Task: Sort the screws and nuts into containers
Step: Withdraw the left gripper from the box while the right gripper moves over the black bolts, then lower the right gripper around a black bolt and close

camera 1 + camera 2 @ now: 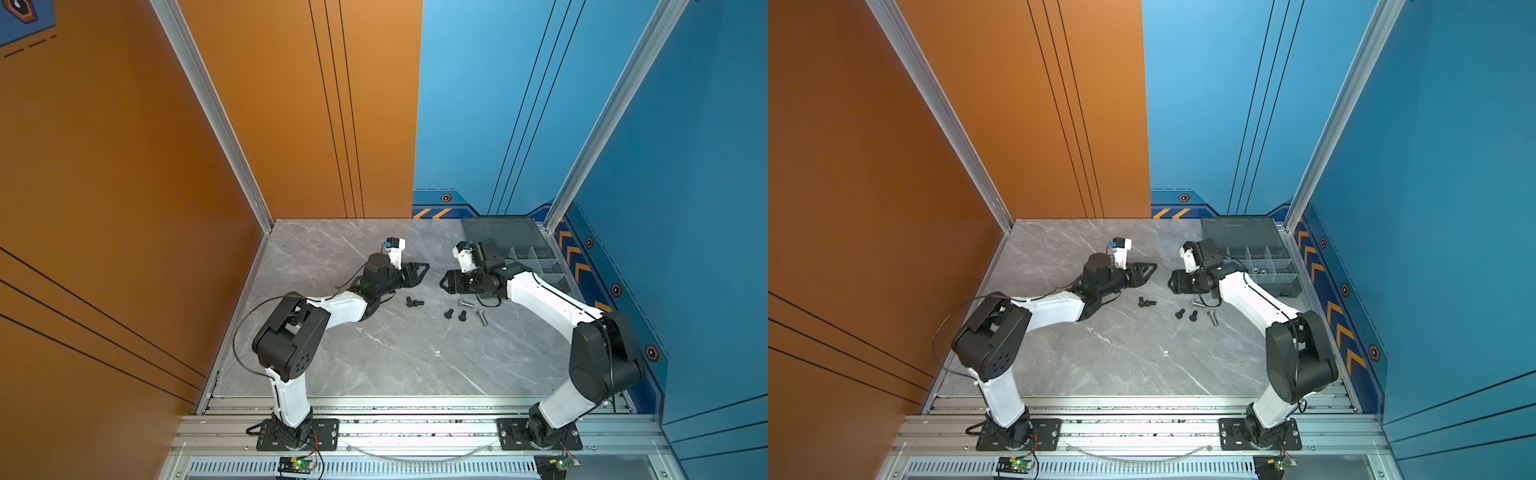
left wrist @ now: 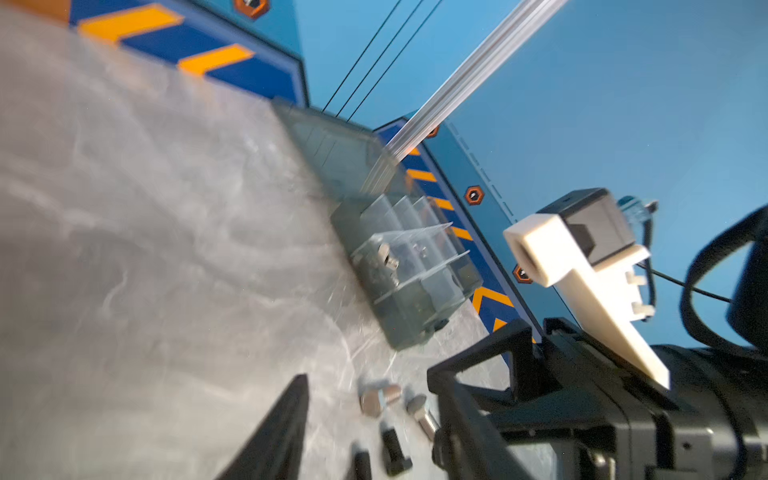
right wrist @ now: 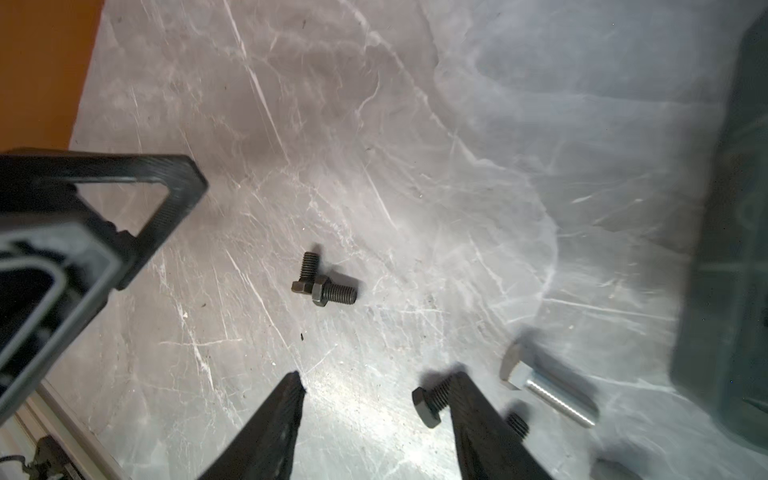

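"Six screws (image 1: 462, 316) lie on the grey table (image 1: 374, 353), all out in the open between the two arms."

"What colours are they?"

"Four are black and two are silver. One black pair (image 3: 324, 284) lies touching, heads together, near the left gripper (image 1: 424, 275). The other four sit near the right gripper (image 3: 377, 376)."

"Is the left gripper holding one?"

"No. Its fingers (image 2: 282, 428) are apart and nothing is between them. It hovers over the table and faces the right gripper, with a gap between the two."

"And the right gripper?"

"Its fingers are spread too, with only bare table between them. In the right wrist view a black screw (image 3: 428, 405) peeks out from behind one finger, and a silver screw (image 3: 548, 390) lies on the other side of that finger."

"Where is the box?"

"The smoky box (image 1: 1289, 289) sits in the far right corner of the table with its lid (image 1: 1237, 232) open. Pale walls split it into little containers (image 1: 1277, 254)."

"Is anything in them?"

"Small shiny bits sit inside, but they are too blurry to tell a nut from a screw."
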